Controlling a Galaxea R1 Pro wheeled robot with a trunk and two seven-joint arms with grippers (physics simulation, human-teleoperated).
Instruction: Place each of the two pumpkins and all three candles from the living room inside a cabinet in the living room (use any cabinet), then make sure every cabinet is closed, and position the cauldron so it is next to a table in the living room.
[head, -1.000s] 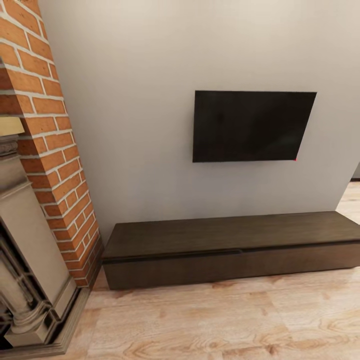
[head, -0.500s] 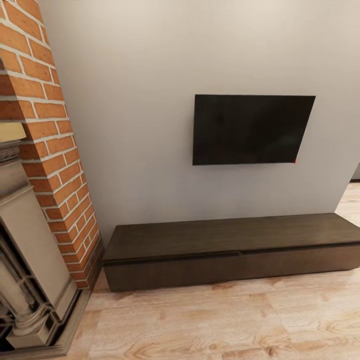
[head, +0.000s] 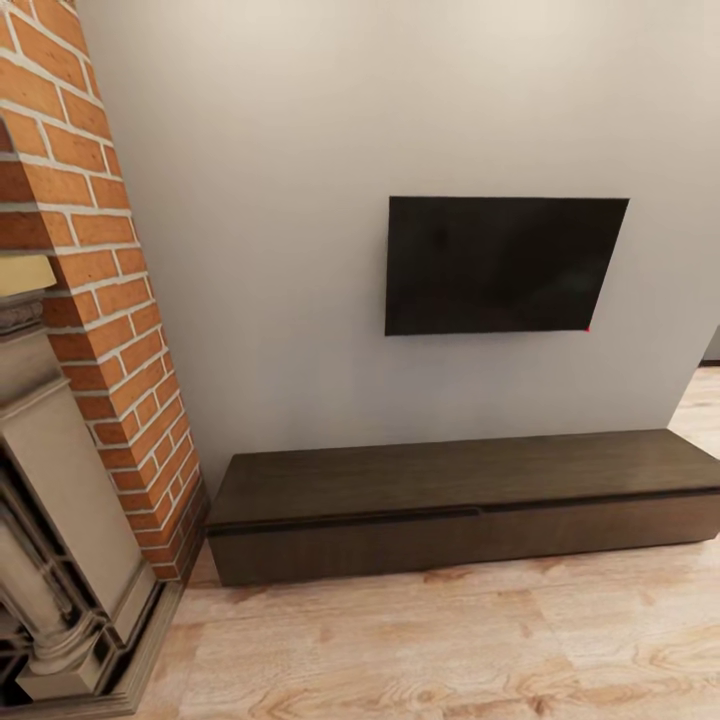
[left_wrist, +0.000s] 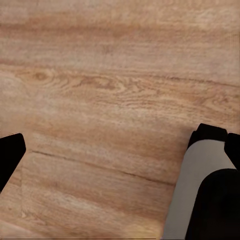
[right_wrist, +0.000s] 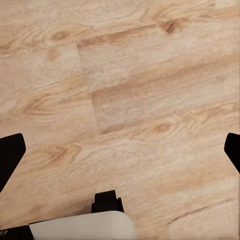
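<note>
The long, low, dark brown wooden cabinet (head: 460, 505) stands against the pale grey wall, below the black wall-mounted screen (head: 505, 265) and just beside the red brick chimney column (head: 95, 290), with the stone-coloured fireplace surround (head: 45, 560) further left. All fronts appear shut; a thin shadow line runs beneath the top panel. The fronts are flat, rigid and handleless, so the upper edge of a front is judged the likeliest place to hook a fingertip, pulling steadily. The left gripper (left_wrist: 117, 150) and right gripper (right_wrist: 120, 150) both hang over the light wood-plank floor (head: 450, 640), fingers spread wide apart and holding nothing.
</note>
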